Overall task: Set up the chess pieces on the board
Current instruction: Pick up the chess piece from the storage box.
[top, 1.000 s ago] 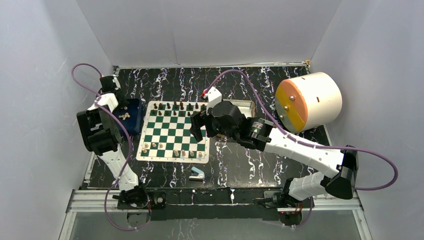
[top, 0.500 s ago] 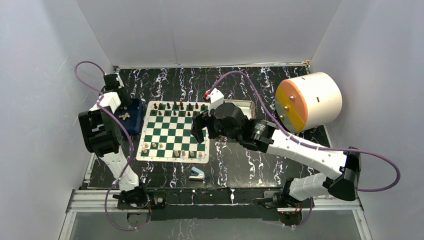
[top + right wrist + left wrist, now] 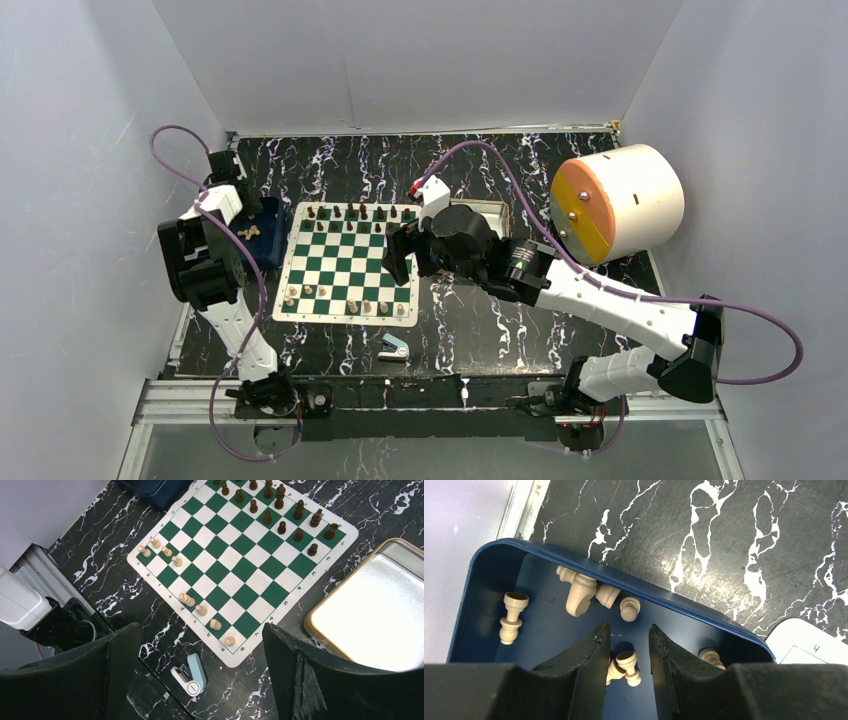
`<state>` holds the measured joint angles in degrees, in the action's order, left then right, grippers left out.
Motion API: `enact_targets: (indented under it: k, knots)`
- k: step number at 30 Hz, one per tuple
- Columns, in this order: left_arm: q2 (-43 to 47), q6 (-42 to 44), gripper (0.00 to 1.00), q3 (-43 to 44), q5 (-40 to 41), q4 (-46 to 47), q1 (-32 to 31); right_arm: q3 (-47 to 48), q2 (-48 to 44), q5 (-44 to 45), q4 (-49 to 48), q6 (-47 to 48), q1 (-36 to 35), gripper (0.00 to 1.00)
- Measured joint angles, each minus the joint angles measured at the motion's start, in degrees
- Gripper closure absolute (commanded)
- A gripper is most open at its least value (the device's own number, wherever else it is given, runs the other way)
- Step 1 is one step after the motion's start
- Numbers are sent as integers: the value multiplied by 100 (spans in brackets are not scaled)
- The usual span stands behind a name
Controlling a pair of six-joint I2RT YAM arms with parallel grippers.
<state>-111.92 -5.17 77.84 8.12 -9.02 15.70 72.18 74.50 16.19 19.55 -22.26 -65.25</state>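
Left hand (image 3: 628, 630) is held low inside a dark blue tray (image 3: 541, 625), its two black, ridged fingers (image 3: 589, 660) parted by a narrow gap and pinching nothing. Between them a pale pawn (image 3: 626, 659) is seen lying tilted on the tray floor, resting against a second pale piece and, as far as can be told, touched by neither finger. More smooth, turned wooden chess pieces (image 3: 580, 592) of the same pale beige are scattered over the tray floor. A knight lies on its side against the far wall with a pawn beside it, another pawn lies near the left wall, and one piece is half hidden behind the right finger. The tray, smooth and round-cornered, is set just beside the left edge of the board (image 3: 348, 262).

Right hand (image 3: 200, 627) is held high above the board's right edge, its broad black fingers spread wide and gripping nothing. The board is a flat green-and-white checkered mat with a cream border, laid on a black table (image 3: 350, 500) veined in white like marble. Dark brown pieces (image 3: 299, 510) are stood in two rows along the board's far side. Pale ones (image 3: 201, 610) are stood singly along its near side, with gaps between them. A rectangular silver tin (image 3: 380, 605) with a gold-coloured rim lies just right of the board. A small blue-and-white stapler (image 3: 190, 672) lies just off the board's near edge, toward its right corner.
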Motion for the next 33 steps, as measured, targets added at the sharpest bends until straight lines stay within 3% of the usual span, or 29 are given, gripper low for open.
enact_targets:
  k: [15,27,33]
  knots:
    - [-278,72,70,195,0,-2,26,0,70,22,-4,20,0,1]
    - [-501,138,84,367,-24,-4,26,0,90,50,-9,63,0,1]
    - [-498,151,86,367,-46,-26,26,0,90,61,-11,66,0,1]
